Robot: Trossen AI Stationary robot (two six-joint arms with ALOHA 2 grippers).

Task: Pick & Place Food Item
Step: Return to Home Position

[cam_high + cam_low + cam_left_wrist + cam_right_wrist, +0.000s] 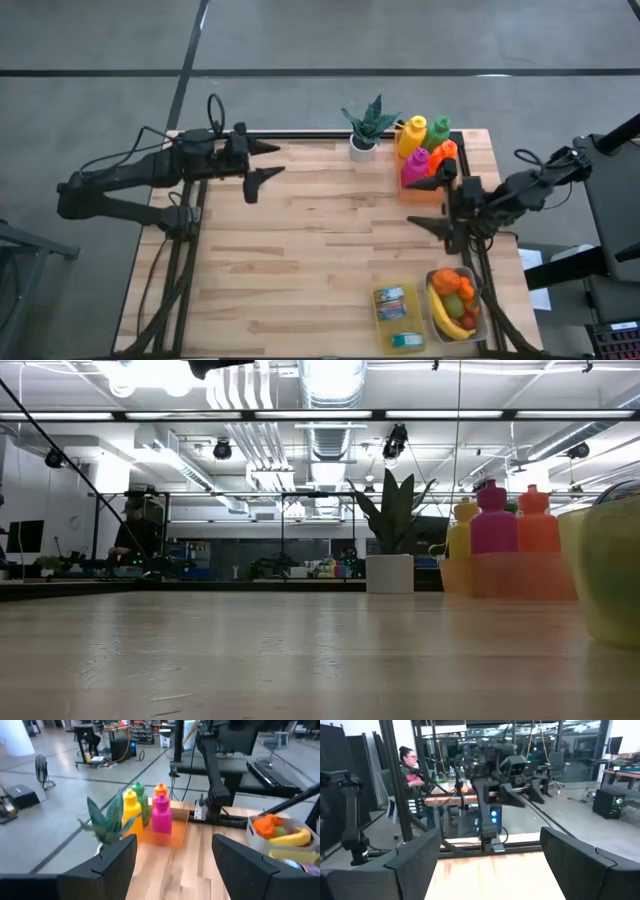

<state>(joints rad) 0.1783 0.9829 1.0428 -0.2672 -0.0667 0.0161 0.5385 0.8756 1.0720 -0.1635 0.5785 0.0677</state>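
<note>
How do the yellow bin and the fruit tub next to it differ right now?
The yellow bin is tinted yellow and holds cans; the fruit tub is pale and piled with fruit. The bin looks longer and narrower, the tub squarer. Both sit side by side on the table's right-arm side.

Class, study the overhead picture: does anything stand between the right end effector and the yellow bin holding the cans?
Nothing visible does. Only bare table lies between the open right end effector and the yellow bin; the fruit tub sits beside the bin, off that line.
</note>
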